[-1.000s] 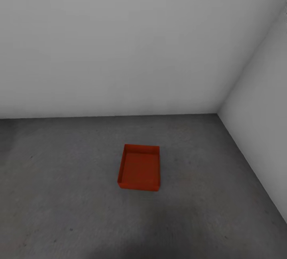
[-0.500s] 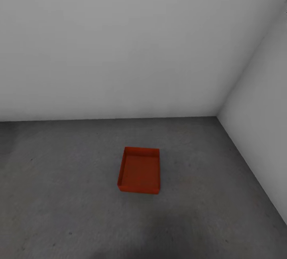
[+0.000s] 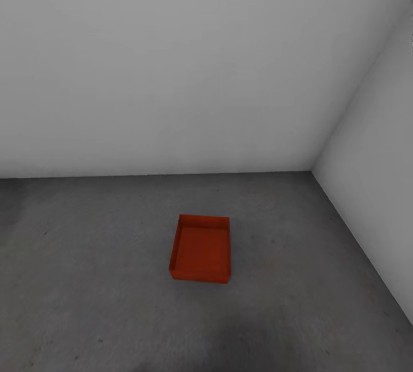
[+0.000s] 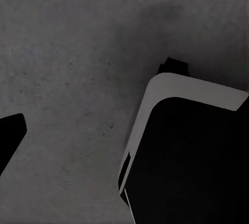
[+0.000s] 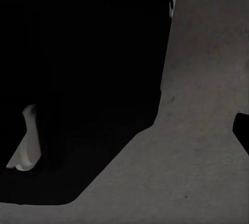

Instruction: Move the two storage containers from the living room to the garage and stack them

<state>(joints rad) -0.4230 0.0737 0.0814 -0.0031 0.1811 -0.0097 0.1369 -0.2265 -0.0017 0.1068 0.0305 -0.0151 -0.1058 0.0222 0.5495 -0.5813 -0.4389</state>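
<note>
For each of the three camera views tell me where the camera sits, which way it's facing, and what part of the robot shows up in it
Head view: on the robot's head, looking forward and down at a storage container on the grey floor near a white wall corner.
Left wrist view: on the left arm, looking down at the floor; a dark, white-edged robot part shows.
Right wrist view: on the right arm, looking down at the floor; a dark robot part shows.
Shared: all three views show the same mottled grey floor.
</note>
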